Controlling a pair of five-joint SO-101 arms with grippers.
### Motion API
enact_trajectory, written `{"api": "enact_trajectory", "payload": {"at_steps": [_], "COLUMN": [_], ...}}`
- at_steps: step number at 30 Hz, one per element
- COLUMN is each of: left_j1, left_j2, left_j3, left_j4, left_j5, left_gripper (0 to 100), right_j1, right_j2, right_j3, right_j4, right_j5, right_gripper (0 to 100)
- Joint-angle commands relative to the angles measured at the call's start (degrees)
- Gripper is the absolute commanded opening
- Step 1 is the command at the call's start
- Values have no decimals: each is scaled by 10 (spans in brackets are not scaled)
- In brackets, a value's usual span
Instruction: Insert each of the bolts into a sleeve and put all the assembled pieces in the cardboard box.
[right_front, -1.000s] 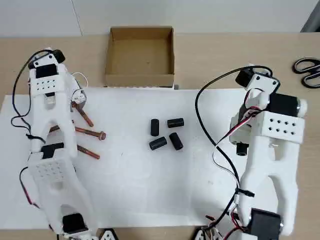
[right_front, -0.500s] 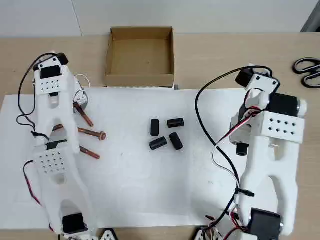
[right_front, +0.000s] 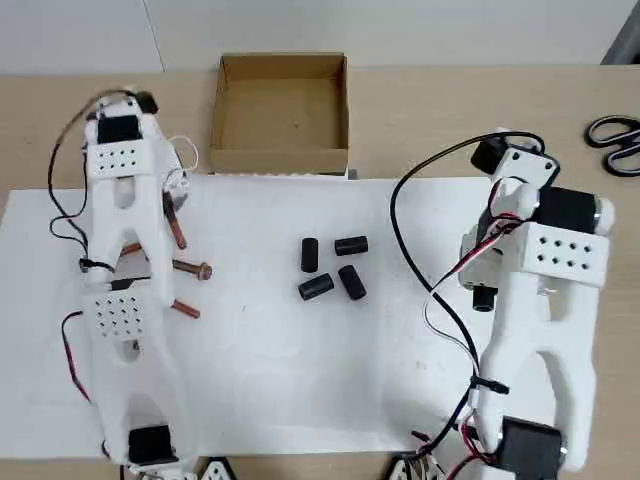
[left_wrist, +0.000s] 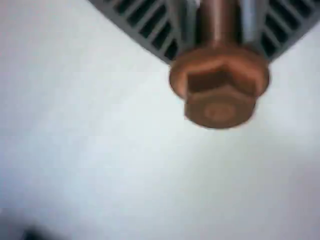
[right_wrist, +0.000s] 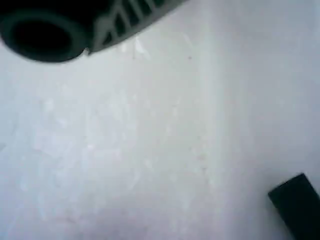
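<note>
A white paper sheet (right_front: 280, 380) is spread over a pale wooden table (right_front: 420, 110). Two white arms are set at its near edge.

Close to the right edge of the sheet, the right gripper (right_front: 484, 296) is held low over the paper. Its pincer is closed on a short black tube sleeve (right_wrist: 42, 36). The sleeve is pressed against the grey ribbed jaw, with its round open end turned outward.

Near the left edge of the sheet, three loose copper bolts (right_front: 190, 268) are laid flat on the paper. One of them is partly hidden under an arm. In the middle of the sheet, four more black sleeves (right_front: 351, 282) are laid close together in a small bunch, well apart from the loose bolts.

Farther back, near the far edge of the sheet and toward its left side, the left gripper (left_wrist: 220, 22) is seen. Its pincer is closed on a long copper bolt (left_wrist: 218, 87) with a six-sided head. The shaft is gripped between the two ribbed jaws, and the head is stuck out past them over the white paper.

Just beside the far edge of the sheet, an open brown cardboard box (right_front: 278, 158) is set on the table. Black-handled scissors (right_front: 615, 140) are laid at the far right of the table.
</note>
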Motion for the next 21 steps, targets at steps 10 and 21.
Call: {"api": "enact_trajectory", "payload": {"at_steps": [10, 21], "left_j1": [71, 126], "left_j2": [-191, -426], "left_j3": [-13, 124], "left_j4": [18, 18], "left_j5": [-39, -135], "left_gripper": [5, 5], "right_j1": [-121, -295], "right_j2": [-27, -145], "right_j3": [-98, -101], "right_j4": [7, 15], "right_j5": [2, 2], "right_gripper": [4, 4]}}
